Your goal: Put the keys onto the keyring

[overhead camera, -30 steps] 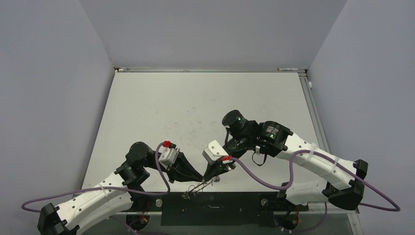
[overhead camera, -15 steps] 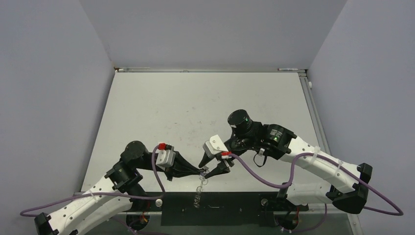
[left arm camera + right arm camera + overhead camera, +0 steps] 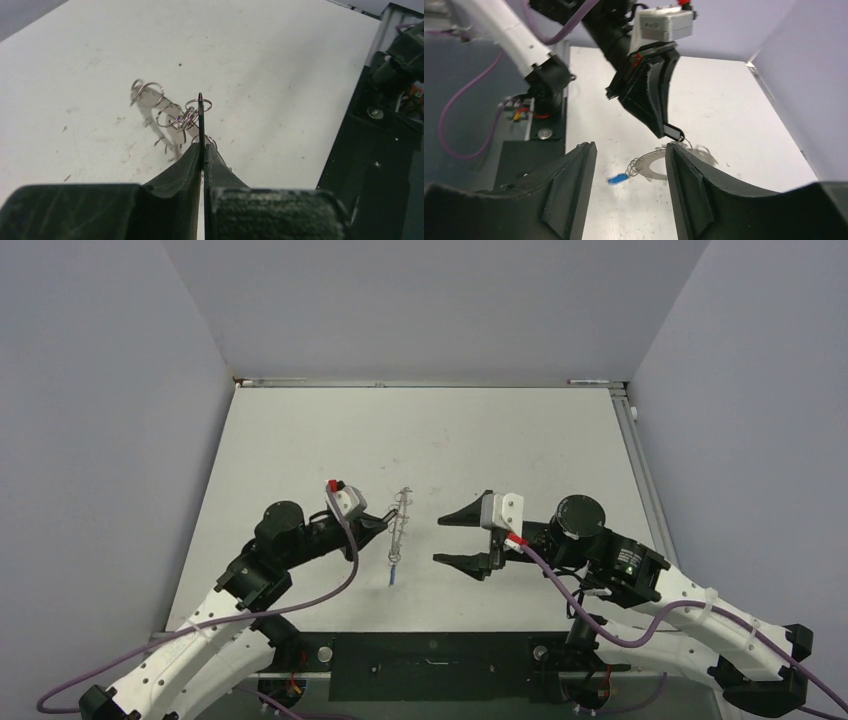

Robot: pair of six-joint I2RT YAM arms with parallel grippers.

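Keyring (image 3: 399,532): one, a wide flat ring of grey metal. It is held up off the table (image 3: 450,435) in the 6 o'clock half, a little toward 9 o'clock of centre. From the top view it shows edge-on as a thin line running 12 to 6 o'clock. From the right wrist its flat face and round hole show. Its rim carries many small thin wire loops (image 3: 167,114), bright and springy-looking, too crowded to count. One small blue tag (image 3: 393,578) hangs at the 6 o'clock end of the keyring, blurred in the right wrist view.

Two tools are in sight, both of matt black wedge-shaped fingers. The left tool (image 3: 202,152), at 9 o'clock of the ring, is clenched on the keyring: its pads (image 3: 190,165) meet on a thin dark edge, with the loops bunched just beyond. A small black tab (image 3: 672,132) sticks out at those fingertips with a loop beside it. Whether that tab is the head of the key I cannot tell, and no silver key blade can be picked out among the loops.

The right tool (image 3: 440,541), at 3 o'clock of the ring, is released: its two fingers (image 3: 574,185) stand spread, apart from the ring and holding nothing.

One table, white, flat and lightly scuffed
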